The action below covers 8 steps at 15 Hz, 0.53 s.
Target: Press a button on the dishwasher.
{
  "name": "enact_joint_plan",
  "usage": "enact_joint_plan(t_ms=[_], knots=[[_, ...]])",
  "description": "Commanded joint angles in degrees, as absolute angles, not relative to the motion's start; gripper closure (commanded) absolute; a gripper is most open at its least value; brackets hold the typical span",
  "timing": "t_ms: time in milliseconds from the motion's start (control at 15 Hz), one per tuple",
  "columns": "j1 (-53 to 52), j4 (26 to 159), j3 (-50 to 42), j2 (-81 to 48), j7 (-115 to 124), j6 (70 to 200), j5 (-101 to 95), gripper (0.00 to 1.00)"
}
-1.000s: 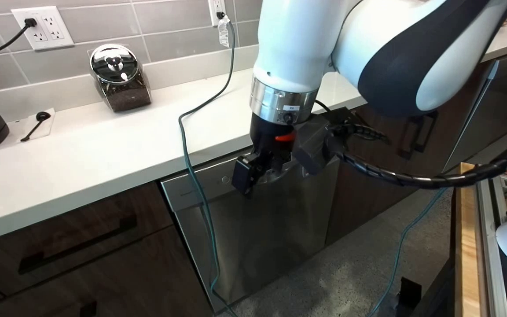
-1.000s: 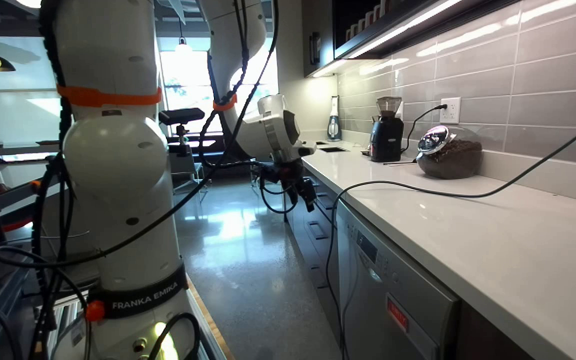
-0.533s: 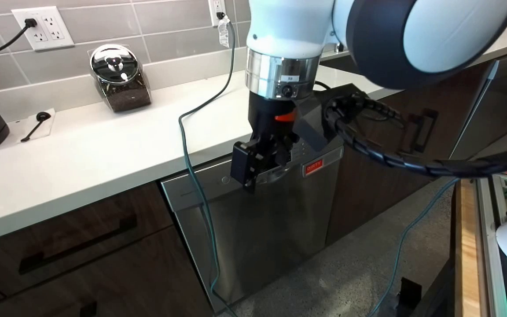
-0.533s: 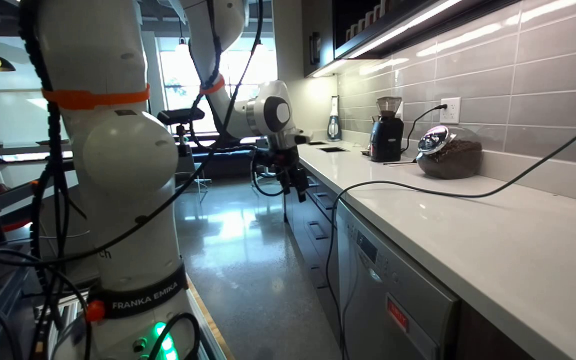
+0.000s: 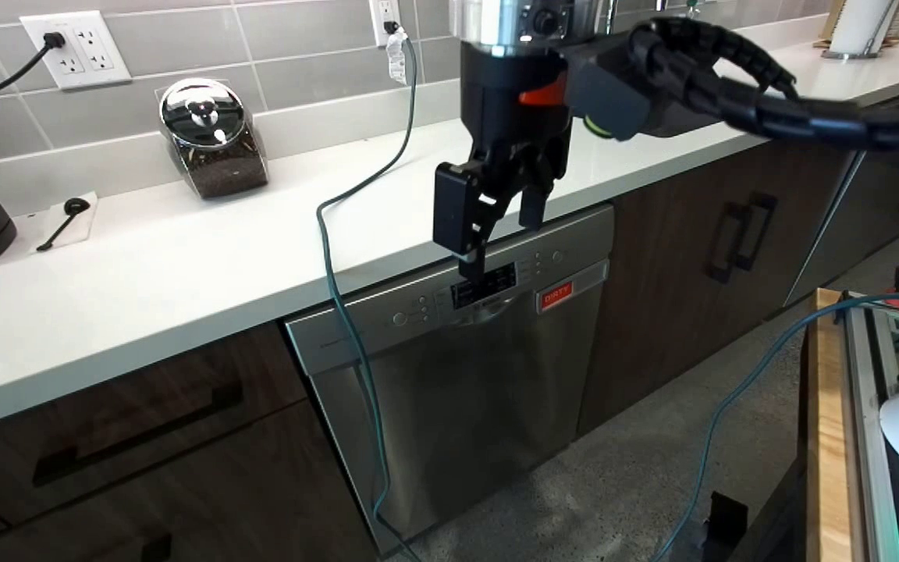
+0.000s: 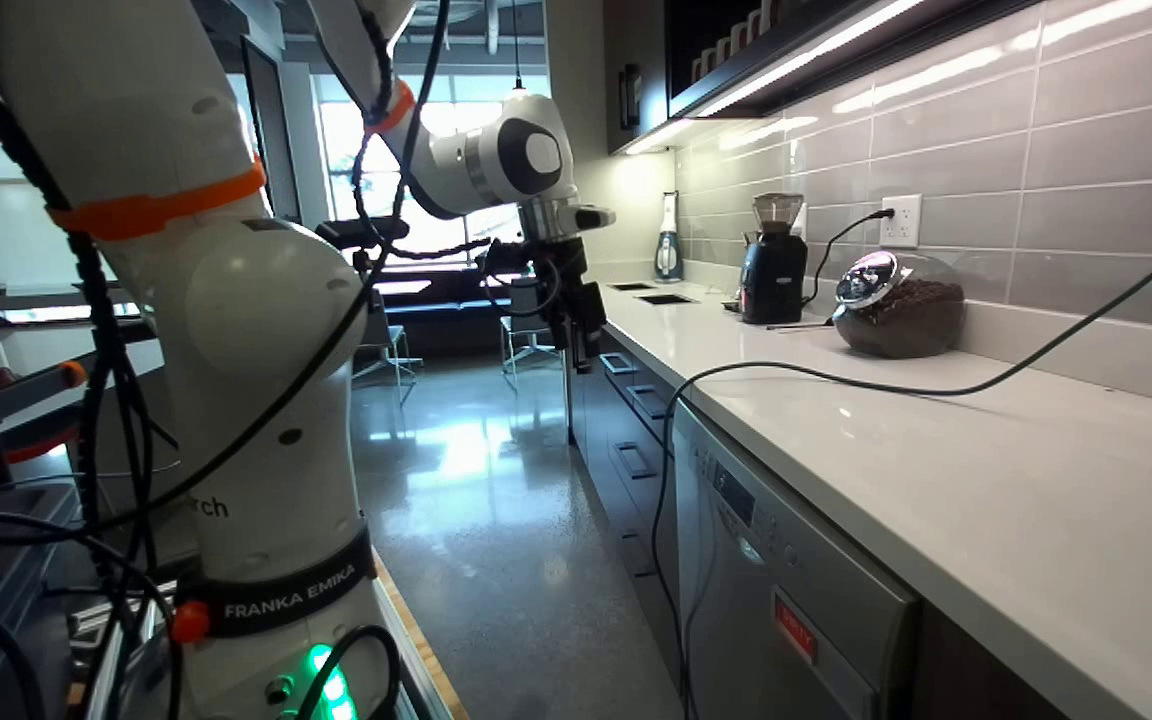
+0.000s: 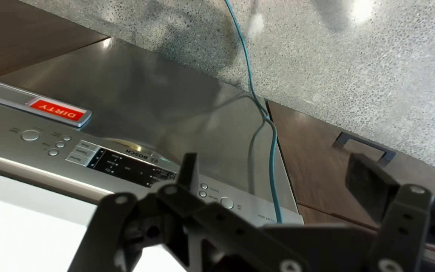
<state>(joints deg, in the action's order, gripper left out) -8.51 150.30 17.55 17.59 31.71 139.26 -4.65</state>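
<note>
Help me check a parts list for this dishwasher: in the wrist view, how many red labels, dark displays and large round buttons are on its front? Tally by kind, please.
Red DIRTY label: 1
Dark display: 1
Large round buttons: 2
Total on the dishwasher: 4

Grey tiled wall (image 5: 184, 43), white counter (image 6: 936, 470), speckled floor (image 7: 353, 68), bright windows (image 6: 456, 116)
</note>
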Motion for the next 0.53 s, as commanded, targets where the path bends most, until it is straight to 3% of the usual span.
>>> enact_joint_plan(t_ms=[0,467], knots=[[-9.4,150.35,17.07,21.35,29.55,135.25,-2.68,0.0],[-8.22,150.15,17.88,21.07,30.48,136.82,-4.34,0.0]])
